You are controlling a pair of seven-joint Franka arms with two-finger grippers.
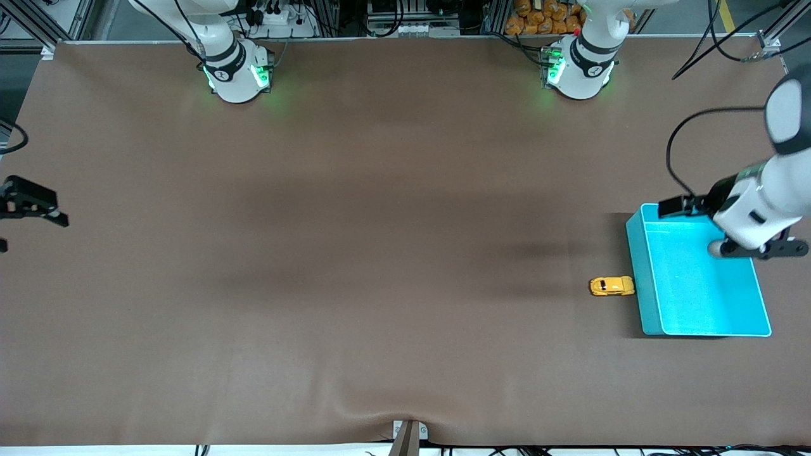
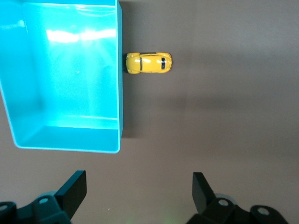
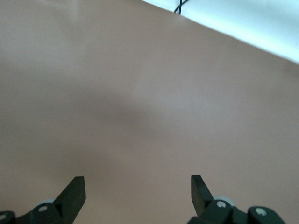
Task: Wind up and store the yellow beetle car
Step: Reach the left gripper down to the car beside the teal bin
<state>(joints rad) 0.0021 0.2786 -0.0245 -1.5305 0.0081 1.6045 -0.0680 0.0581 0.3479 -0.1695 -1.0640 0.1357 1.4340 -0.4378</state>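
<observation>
The yellow beetle car [image 1: 611, 286] [image 2: 148, 63] stands on the brown table, one end right against the outer wall of the empty turquoise bin [image 1: 637, 278] [image 2: 119, 93], on the bin's side toward the right arm's end. My left gripper [image 1: 760, 249] [image 2: 139, 191] hangs open and empty above the bin's rim at the left arm's end of the table, apart from the car. My right gripper [image 1: 35, 209] [image 3: 138, 191] waits open over bare table at the right arm's end, with nothing between its fingers.
Both arm bases [image 1: 237, 73] [image 1: 580, 66] stand along the table edge farthest from the front camera. The brown mat [image 1: 380, 253] has a slight ripple near the front edge. A cable [image 1: 678, 145] loops above the bin by the left arm.
</observation>
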